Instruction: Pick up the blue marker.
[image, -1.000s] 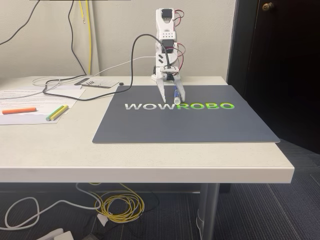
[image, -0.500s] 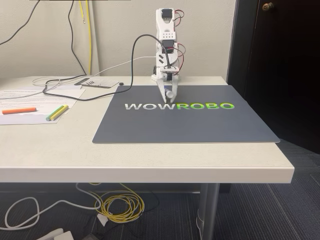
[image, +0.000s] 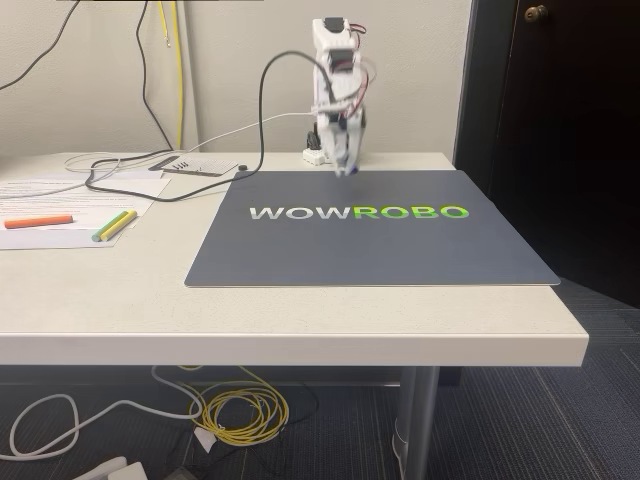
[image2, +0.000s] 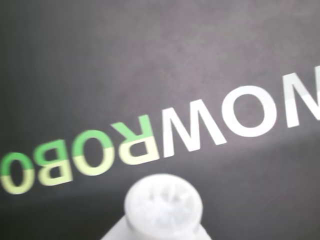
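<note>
Gripper (image: 346, 168) raised above the mat (image: 370, 235).
Closed around blue marker (image2: 163, 206), its white end facing the wrist camera; arm blurred.

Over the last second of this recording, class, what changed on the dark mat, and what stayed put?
The gripper shut on the blue marker, which had been standing between its open fingers, then rose off the mat. In the wrist view the marker's white end sits close to the camera, above the mat's lettering. The orange highlighter, the yellow and green pens and the papers stayed put.
</note>
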